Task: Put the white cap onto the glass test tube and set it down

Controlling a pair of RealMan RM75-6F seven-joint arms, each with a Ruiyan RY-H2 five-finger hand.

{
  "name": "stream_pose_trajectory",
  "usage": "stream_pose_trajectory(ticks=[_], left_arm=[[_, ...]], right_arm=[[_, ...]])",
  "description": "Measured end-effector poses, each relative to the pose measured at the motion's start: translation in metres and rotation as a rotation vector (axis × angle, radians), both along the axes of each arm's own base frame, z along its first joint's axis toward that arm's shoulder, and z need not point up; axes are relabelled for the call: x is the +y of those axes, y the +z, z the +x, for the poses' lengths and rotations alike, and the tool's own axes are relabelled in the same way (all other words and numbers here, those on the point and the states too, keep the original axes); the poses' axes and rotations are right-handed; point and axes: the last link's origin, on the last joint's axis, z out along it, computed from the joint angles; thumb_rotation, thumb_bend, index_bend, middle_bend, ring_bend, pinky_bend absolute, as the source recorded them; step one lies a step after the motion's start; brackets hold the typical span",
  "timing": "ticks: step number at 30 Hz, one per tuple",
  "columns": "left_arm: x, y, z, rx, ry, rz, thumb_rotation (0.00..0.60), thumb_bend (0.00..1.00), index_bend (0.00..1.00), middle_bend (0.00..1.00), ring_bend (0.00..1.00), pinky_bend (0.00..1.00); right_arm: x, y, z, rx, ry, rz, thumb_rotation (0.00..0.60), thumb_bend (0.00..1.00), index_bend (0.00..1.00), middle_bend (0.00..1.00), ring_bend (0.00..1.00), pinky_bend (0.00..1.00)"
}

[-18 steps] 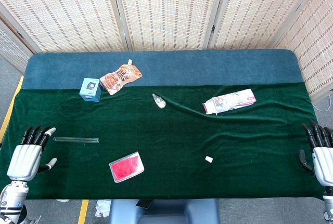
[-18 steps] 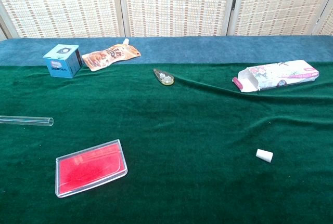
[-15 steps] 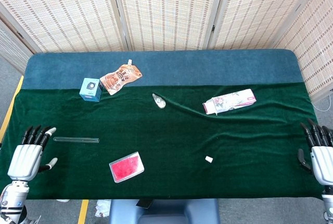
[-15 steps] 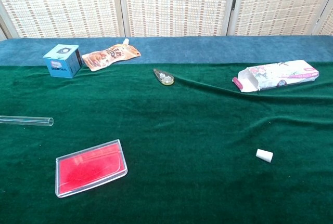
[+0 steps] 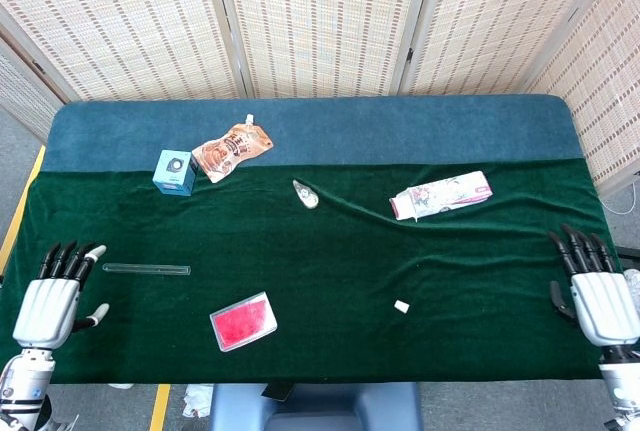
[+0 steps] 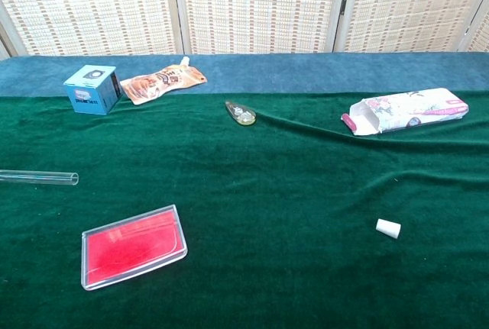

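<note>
Lettering on blue box (image 6: 92, 88) reads unclear.

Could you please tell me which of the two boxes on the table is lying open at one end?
The long white floral carton at far right; its left end gapes open. The small blue box looks closed.

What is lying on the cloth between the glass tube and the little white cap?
The head view shows a red flat case lying between the glass test tube and the white cap, nearer the tube.
</note>
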Motion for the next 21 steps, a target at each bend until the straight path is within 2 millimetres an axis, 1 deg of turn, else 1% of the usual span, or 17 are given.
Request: stream_pose_trajectory(ticks=[5, 9, 11, 14, 19, 21], left_arm=[[-0.002, 0.001, 0.000, -0.003, 0.000, 0.004, 0.600, 0.23, 0.18, 0.15, 0.08, 0.00], [-0.004, 0.002, -0.001, -0.008, -0.001, 0.007, 0.600, 0.23, 0.18, 0.15, 0.09, 0.00], [-0.004, 0.002, 0.000, -0.008, -0.002, 0.006, 0.600, 0.23, 0.18, 0.15, 0.09, 0.00], [-0.005, 0.002, 0.000, -0.009, -0.003, 0.004, 0.600, 0.23, 0.18, 0.15, 0.09, 0.00], [-0.006, 0.003, -0.001, -0.010, -0.002, 0.005, 0.600, 0.23, 0.18, 0.15, 0.09, 0.00], [-0.007, 0.003, -0.001, -0.012, -0.001, 0.006, 0.600, 0.23, 0.18, 0.15, 0.10, 0.00]], right_arm=[[-0.004, -0.012, 0.011, 0.032, 0.049, 0.060, 0.600, 0.59, 0.00, 0.03, 0.04, 0.00], [-0.006, -0.025, 0.017, 0.062, 0.078, 0.116, 0.600, 0.55, 0.00, 0.03, 0.04, 0.00], [-0.008, -0.033, 0.019, 0.076, 0.094, 0.150, 0.600, 0.51, 0.00, 0.03, 0.04, 0.00], [-0.010, -0.046, 0.022, 0.099, 0.111, 0.187, 0.600, 0.42, 0.00, 0.01, 0.04, 0.00], [-0.014, -0.066, 0.025, 0.151, 0.137, 0.234, 0.600, 0.28, 0.00, 0.00, 0.00, 0.00], [-0.015, -0.075, 0.026, 0.163, 0.146, 0.253, 0.600, 0.26, 0.00, 0.00, 0.00, 0.00]])
